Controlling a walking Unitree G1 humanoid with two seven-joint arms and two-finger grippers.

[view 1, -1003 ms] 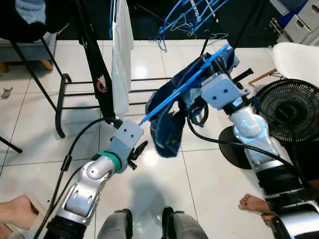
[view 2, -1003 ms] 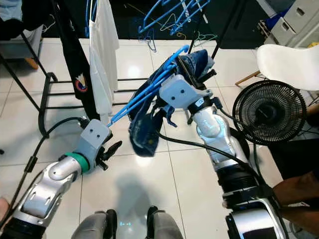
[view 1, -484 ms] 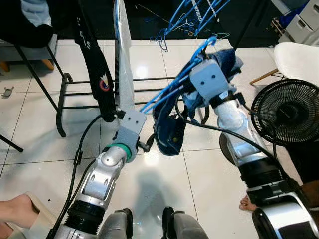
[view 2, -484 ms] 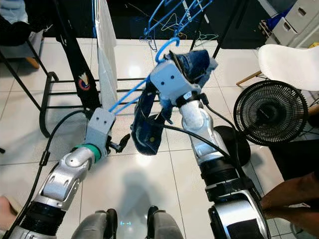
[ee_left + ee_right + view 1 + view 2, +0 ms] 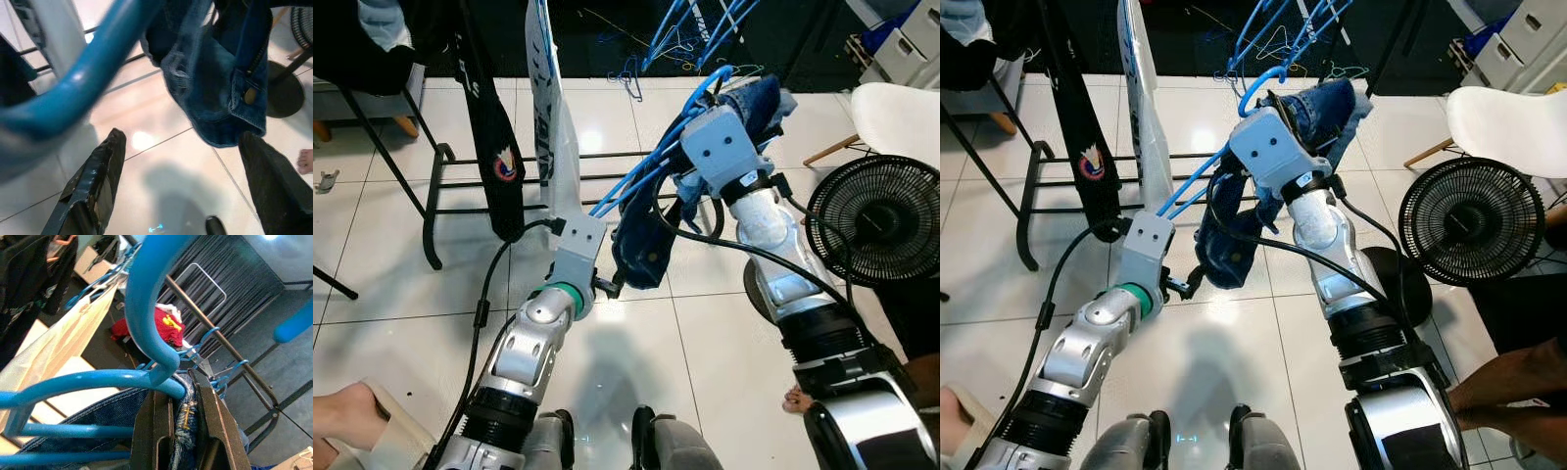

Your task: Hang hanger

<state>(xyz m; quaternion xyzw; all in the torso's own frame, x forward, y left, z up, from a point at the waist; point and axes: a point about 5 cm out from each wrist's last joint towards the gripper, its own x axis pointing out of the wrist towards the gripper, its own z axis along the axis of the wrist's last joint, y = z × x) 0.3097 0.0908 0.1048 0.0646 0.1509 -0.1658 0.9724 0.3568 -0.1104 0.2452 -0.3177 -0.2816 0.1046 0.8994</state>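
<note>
Right wrist view: right gripper [image 5: 178, 428] fingers clamp the blue hanger [image 5: 146, 328] carrying denim shorts [image 5: 651, 230], below the rail [image 5: 215, 335]. Left gripper [image 5: 181, 191] fingers spread wide beneath the hanger; hooking presumably remains.

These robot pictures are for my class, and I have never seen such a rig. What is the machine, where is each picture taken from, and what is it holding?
It is a walking humanoid robot with two silver arms, each ending in two black fingers. The two wide pictures come from its head, looking down at the white tiled floor. The two close ones come from cameras on its wrists. The right gripper is clamped on a blue plastic hanger carrying dark blue denim shorts. The left gripper is open, just below the hanger's end. Behind stands a black clothes rack with hung garments.
</note>
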